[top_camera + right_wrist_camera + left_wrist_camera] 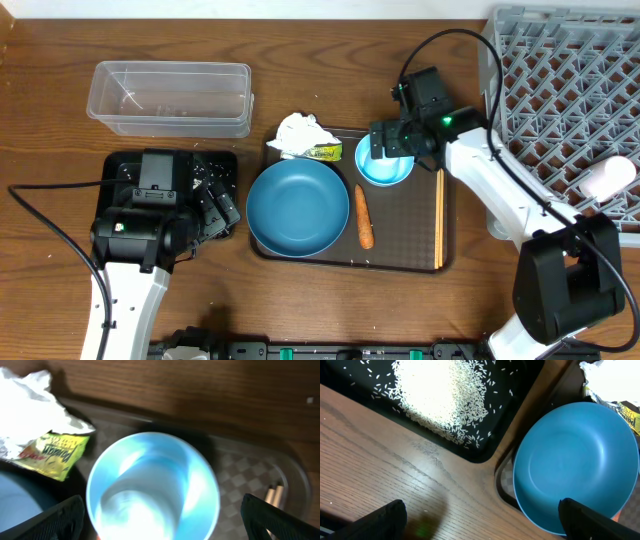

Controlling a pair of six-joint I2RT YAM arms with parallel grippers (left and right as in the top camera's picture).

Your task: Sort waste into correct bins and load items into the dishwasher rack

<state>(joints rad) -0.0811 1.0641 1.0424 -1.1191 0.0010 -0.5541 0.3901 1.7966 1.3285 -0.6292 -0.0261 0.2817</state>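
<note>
The grained wooden table (40, 130) carries a clear glossy plastic rectangular tub (170, 97), a smooth large teal-blue bowl (297, 207), a crumpled white paper tissue (300, 132) and a checker-textured brown tray (405, 225).

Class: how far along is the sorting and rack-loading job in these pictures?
Done: rice is in the black tray, the cup in the rack. In hand: the open right claw hovers over the small bowl. To do: big bowl, chopsticks, carrot, tissue and wrapper lie on the brown tray.
</note>
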